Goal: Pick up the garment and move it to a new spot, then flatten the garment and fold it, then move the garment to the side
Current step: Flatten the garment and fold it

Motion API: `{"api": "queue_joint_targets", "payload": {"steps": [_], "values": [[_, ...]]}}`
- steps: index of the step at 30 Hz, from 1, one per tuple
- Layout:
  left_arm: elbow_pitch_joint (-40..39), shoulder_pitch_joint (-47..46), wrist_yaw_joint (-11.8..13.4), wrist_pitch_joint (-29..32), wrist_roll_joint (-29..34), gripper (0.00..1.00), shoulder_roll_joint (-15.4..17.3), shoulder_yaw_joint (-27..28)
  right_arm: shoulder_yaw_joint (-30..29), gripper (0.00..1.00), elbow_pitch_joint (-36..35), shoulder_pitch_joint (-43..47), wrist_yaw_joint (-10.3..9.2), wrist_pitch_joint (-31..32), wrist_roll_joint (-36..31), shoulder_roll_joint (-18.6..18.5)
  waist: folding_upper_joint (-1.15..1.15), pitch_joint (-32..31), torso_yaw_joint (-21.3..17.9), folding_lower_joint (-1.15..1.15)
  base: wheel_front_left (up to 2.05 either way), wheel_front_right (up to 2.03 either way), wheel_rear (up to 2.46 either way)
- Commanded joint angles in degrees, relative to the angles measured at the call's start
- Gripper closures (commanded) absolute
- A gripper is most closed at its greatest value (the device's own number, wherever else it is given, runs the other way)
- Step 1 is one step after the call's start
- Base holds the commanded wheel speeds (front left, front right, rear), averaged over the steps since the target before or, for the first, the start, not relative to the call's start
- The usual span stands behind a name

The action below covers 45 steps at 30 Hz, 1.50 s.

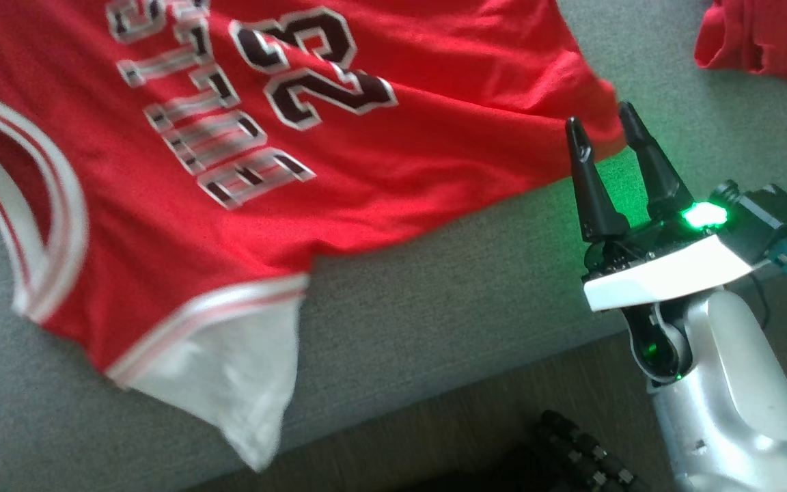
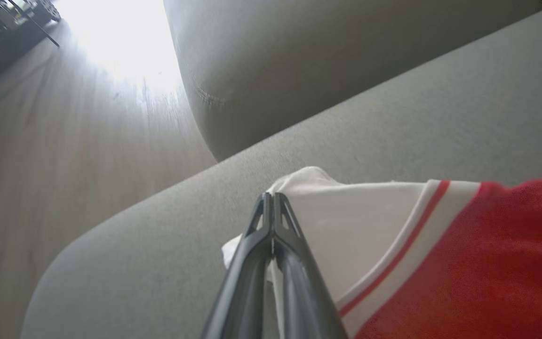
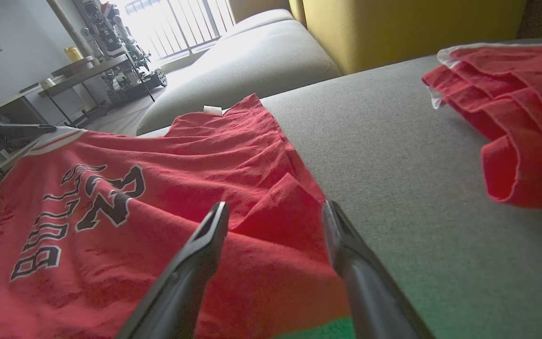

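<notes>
The garment point(image 1: 298, 137), a red jersey with white trim and the number 23, lies spread on the grey cushion point(image 1: 448, 301), its white shoulder piece hanging toward the front edge. In the left wrist view, my left gripper point(image 2: 271, 197) is shut on that white shoulder piece of the garment point(image 2: 360, 226), with cloth bunched around its tip. My right gripper point(image 1: 600, 117) stands open at the garment's right hem corner. From the right wrist, its fingers point(image 3: 274, 206) straddle a raised fold of the red garment point(image 3: 158, 188) without closing on it.
Another red cloth point(image 1: 762, 41) lies crumpled at the back right of the cushion, also seen as a red heap point(image 3: 511, 117). A yellow backrest point(image 3: 393, 28) rises behind. Wooden floor point(image 1: 468, 424) runs along the cushion's front edge, with a dark object point(image 1: 571, 451) on it.
</notes>
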Motion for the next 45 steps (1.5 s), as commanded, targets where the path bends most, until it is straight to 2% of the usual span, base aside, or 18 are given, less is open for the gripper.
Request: {"api": "queue_joint_targets", "payload": {"steps": [1,6,11,12,13,16,22,29,37,45], "values": [[-2.12,-4.73,1.10,-2.14,2.16,1.00,4.22,0.82,1.44,0.00,-2.12,-0.49,-0.02,-0.53,0.55,0.09,0.00,0.89,-0.63,0.00,0.00,0.00,0.00],[0.00,-11.53,2.34,-7.00,7.11,1.00,5.55,-2.01,2.40,0.00,-2.30,-1.37,-0.02,-0.53,1.34,0.09,0.00,2.58,-2.03,0.00,0.00,0.00,0.00],[4.30,-15.93,2.85,-10.13,10.90,1.00,4.82,-5.45,3.12,0.00,-2.31,-2.09,-0.02,-0.53,2.03,0.09,0.00,3.47,-2.74,0.00,0.00,0.00,0.00],[5.28,-16.50,3.27,-10.74,11.22,0.58,4.44,-5.76,3.24,0.00,-2.28,-2.22,-0.02,-0.53,2.14,0.09,0.00,3.55,-2.74,0.00,0.00,0.00,0.00],[6.45,-16.90,3.73,-11.05,11.19,0.00,3.89,-5.82,3.35,0.00,-2.23,-2.34,-0.02,-0.53,2.23,0.09,0.00,3.57,-2.68,0.00,0.00,0.00,0.00],[9.23,-17.23,5.34,-13.13,10.36,0.00,1.77,-5.52,3.34,0.00,-2.15,-2.49,-0.02,-0.53,2.21,0.09,0.00,2.99,-1.93,0.00,0.00,0.00,0.00],[12.11,-16.82,6.46,-18.42,8.15,0.00,-1.42,-4.89,2.05,0.00,-1.64,-1.65,-0.02,-0.53,0.29,0.09,0.00,-0.87,1.63,0.00,0.00,0.00,0.00],[12.16,-13.58,6.33,-25.75,3.70,0.00,-3.81,-2.44,-0.62,0.00,-0.80,-0.32,-0.02,-0.53,-2.60,0.09,0.00,-6.59,6.55,0.00,0.00,0.00,0.00],[8.50,1.41,6.89,-32.93,-4.30,0.00,-8.51,1.99,-6.37,0.00,0.44,4.13,-0.02,-0.53,-7.19,0.09,0.00,-16.42,13.78,0.00,0.00,0.00,0.00],[-4.07,24.35,8.90,-34.81,-10.54,0.00,-13.00,5.24,-9.33,0.00,1.41,8.44,-0.02,-0.10,-9.50,0.09,0.00,-24.15,18.04,0.00,0.00,0.00,0.00]]}}
